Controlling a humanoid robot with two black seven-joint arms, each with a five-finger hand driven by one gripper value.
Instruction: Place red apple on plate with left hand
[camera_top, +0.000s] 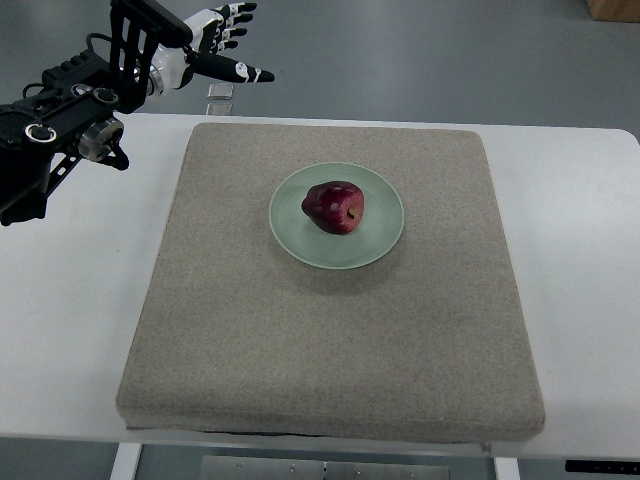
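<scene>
We find the apple (335, 207) lying on the plate (383, 245), a little left of the plate's middle, tipped on its side with its stem end turned toward the near right. The plate sits on the mat (250, 340), slightly behind the mat's centre, and the mat covers most of the table (80, 330). Our left hand (215, 45) hangs well apart from the plate, up beyond its far left, past the mat's back corner; its fingers (240, 72) are spread and straight, holding nothing. A small clear block (220, 92) shows just beyond the table's far edge, below the hand. We see no right arm. We judge the placing itself done, so the step in hand is clearing the arm away cleanly. To do that well, we should keep the hand high and carry it away from the plate, not back over it, so that no finger brushes the apple, which, being round and lying on its side, could roll toward the plate's rim if nudged. We should also keep the fingers loose and lift clear of the block, lest the wrist knock it.
</scene>
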